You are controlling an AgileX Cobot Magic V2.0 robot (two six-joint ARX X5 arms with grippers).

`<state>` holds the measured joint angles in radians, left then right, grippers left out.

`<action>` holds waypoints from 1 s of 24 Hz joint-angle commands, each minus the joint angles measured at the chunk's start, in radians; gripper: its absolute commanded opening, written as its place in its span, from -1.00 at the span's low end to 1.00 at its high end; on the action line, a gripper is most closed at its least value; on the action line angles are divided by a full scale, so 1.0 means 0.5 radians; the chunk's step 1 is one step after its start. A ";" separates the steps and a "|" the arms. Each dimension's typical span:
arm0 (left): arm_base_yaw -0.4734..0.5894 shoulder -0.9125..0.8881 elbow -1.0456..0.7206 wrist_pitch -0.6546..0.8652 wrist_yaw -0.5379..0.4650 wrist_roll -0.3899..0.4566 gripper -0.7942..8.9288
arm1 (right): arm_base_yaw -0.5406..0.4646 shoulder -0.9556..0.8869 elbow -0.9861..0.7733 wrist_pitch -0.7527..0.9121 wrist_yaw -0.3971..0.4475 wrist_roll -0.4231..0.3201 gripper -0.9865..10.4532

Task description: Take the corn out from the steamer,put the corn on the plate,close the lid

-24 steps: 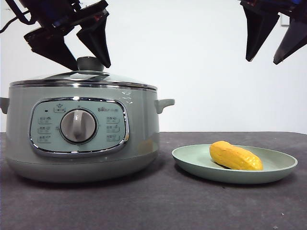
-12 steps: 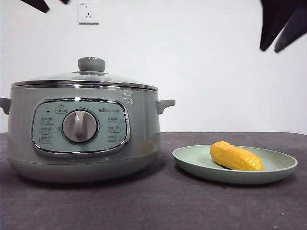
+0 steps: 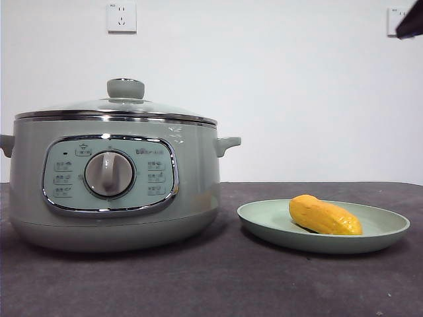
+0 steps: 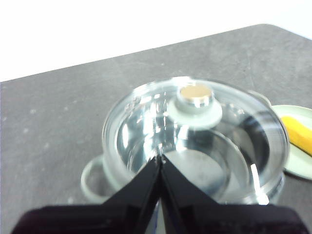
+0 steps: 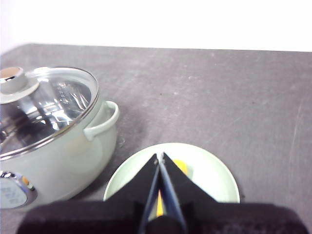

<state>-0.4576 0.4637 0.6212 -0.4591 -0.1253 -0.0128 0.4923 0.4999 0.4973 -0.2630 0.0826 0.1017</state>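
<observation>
The sage-green steamer (image 3: 112, 181) stands at the left with its glass lid (image 3: 119, 105) seated on the rim. The yellow-orange corn (image 3: 324, 215) lies on the pale green plate (image 3: 386, 232) at the right. My left gripper (image 4: 160, 161) is shut and empty, high above the lid (image 4: 195, 126). My right gripper (image 5: 160, 158) is shut and empty, high above the plate (image 5: 214, 173); its jaws hide most of the corn (image 5: 179, 166). In the front view only a black tip (image 3: 411, 23) shows at the top right corner.
The dark grey table (image 3: 218, 277) runs under both things. The steamer's side handle (image 3: 228, 143) sticks out toward the plate. A wall socket (image 3: 121, 16) sits on the white wall behind.
Both arms rose out of the front view; the left gripper left the lid knob and is gone from the top left, and the right one shrank to a tip at the top right corner.
</observation>
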 commanded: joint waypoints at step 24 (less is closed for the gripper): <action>0.048 -0.170 -0.027 -0.163 -0.024 0.054 -0.84 | -0.001 0.008 -0.018 -0.083 0.004 0.064 -0.82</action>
<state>-0.4423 0.3992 0.6132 -0.5579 -0.1322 -0.0055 0.4915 0.5056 0.4953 -0.3092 0.0822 0.1238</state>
